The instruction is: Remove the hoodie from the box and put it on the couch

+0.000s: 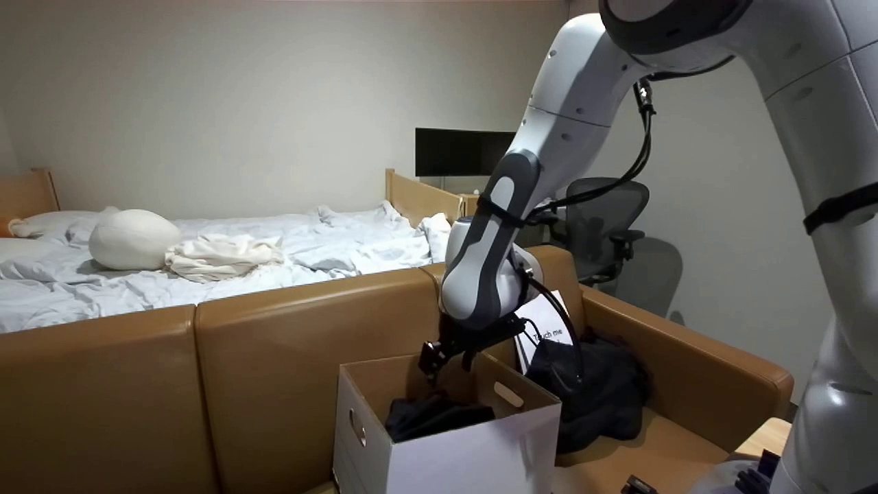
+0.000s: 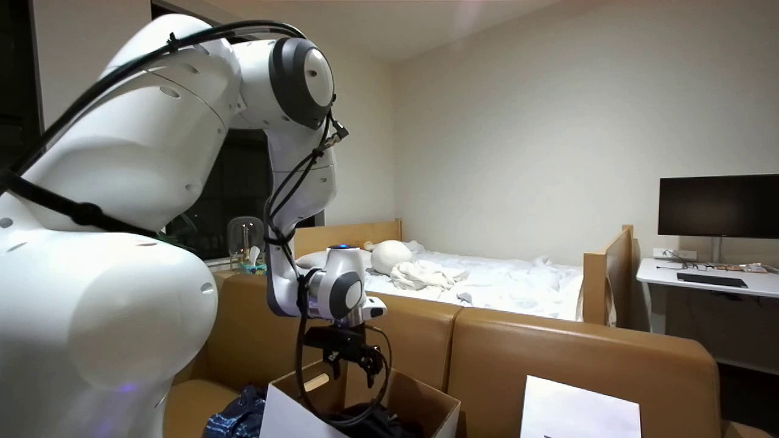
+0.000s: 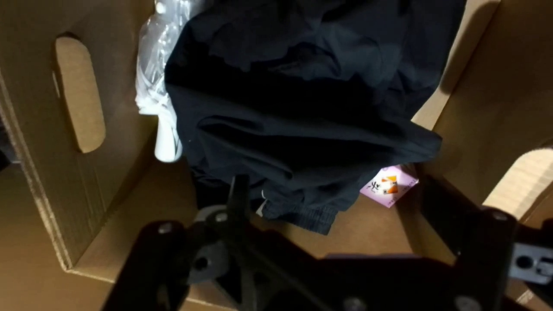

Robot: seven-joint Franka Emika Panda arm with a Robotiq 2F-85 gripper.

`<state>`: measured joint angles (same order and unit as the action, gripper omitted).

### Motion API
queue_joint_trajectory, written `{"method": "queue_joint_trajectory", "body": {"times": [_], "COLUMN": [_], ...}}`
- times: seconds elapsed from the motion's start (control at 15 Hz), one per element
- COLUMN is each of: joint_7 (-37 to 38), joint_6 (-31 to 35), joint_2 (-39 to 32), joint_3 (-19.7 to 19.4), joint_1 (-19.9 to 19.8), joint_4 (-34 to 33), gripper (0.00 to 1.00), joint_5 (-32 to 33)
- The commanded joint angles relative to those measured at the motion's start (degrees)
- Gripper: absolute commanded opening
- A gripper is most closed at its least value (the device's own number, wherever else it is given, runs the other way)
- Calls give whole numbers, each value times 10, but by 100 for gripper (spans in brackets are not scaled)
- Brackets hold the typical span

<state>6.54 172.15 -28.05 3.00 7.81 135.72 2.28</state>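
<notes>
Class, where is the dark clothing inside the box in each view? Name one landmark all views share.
In an exterior view: dark clothing, low centre, partly hidden by the box.
In an exterior view: dark clothing, bottom edge, near the middle.
Wrist view: dark clothing, upper middle.
Shared landmark: the box, with a handle hole showing in each.

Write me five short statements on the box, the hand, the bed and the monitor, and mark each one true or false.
1. The dark hoodie lies inside the box. True.
2. A pink printed item shows at the hoodie's edge, inside the box. True.
3. The hand is shut on the hoodie. False: it is open, its fingers apart.
4. A rounded white object rests on the bed. True.
5. The monitor stands on the bed. False: it stands on the desk.
</notes>
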Motion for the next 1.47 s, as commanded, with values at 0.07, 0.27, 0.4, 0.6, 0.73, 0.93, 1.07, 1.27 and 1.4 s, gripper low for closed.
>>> {"method": "queue_joint_trajectory", "body": {"times": [0.07, 0.27, 0.4, 0.6, 0.73, 0.93, 1.07, 1.27, 1.4], "joint_7": [-5, -16, -39, -35, -40, -66, -85, -122, -139], "joint_6": [93, 167, 203, 194, 185, 172, 174, 182, 197], "joint_2": [-85, -133, -173, -186, -198, -209, -214, -220, -233], "joint_3": [-20, -132, -176, -70, -41, -27, -60, -152, -201], "joint_1": [36, 155, 207, 111, 86, 63, 87, 168, 215], "joint_4": [-23, -43, -65, -91, -103, -110, -111, -109, -107], "gripper": [100, 100, 100, 100, 100, 100, 100, 100, 100], "joint_5": [4, 16, 5, 9, 14, 24, 25, 26, 25]}}
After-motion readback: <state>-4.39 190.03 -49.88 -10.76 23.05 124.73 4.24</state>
